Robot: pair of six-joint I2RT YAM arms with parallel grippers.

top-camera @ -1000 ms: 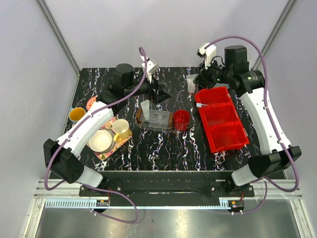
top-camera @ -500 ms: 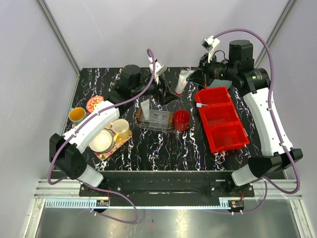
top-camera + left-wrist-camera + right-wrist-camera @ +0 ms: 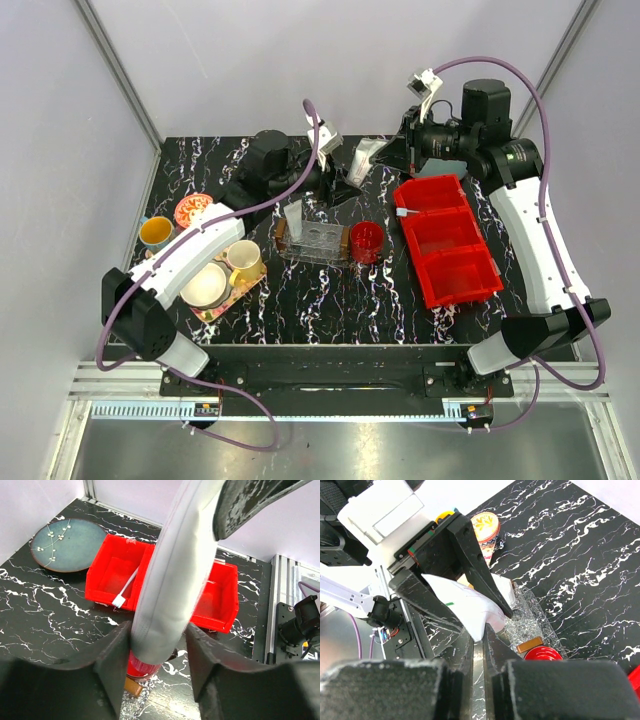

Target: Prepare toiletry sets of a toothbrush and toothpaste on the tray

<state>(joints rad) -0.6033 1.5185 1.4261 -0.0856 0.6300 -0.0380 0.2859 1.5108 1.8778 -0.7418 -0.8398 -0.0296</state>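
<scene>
A robot lab: two white robot arms (image 3: 185, 255) with purple cables (image 3: 530, 110) are bolted to a black marbled bench (image 3: 330, 310), with plain pale walls (image 3: 250, 60) and metal rails (image 3: 118, 75) around them.

You have nothing legible to read here. The toothpaste tube (image 3: 465, 605) carries one small green mark on its white skin, too small to make out. Just above the tube in the right wrist view, the grey plate (image 3: 395, 524) on the white housing is blank. Well nearer the arm bases than the tube, the ticked strip (image 3: 150, 409) shows fine lines but no figures you can read.
</scene>
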